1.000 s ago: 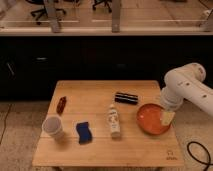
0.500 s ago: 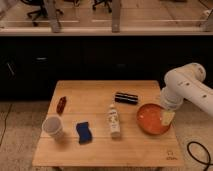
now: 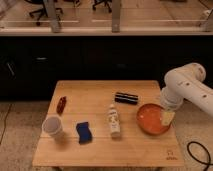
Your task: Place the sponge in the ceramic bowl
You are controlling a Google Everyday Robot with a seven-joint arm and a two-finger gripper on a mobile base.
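The dark-blue sponge (image 3: 84, 132) lies flat on the wooden table (image 3: 95, 92), left of centre near the front edge. The orange-red ceramic bowl (image 3: 151, 119) stands at the table's right side with nothing in it. My gripper (image 3: 167, 118) hangs from the white arm (image 3: 187, 87) at the bowl's right rim, pointing down, open and holding nothing. It is far to the right of the sponge, with a white bottle between them.
A white bottle (image 3: 114, 120) lies in the middle of the table. A black oblong case (image 3: 126, 97) sits behind it. A pale cup (image 3: 52, 127) stands front left, with a small red-brown object (image 3: 61, 104) behind it. Dark cabinets run along the back; a black cable (image 3: 200, 150) lies on the floor at right.
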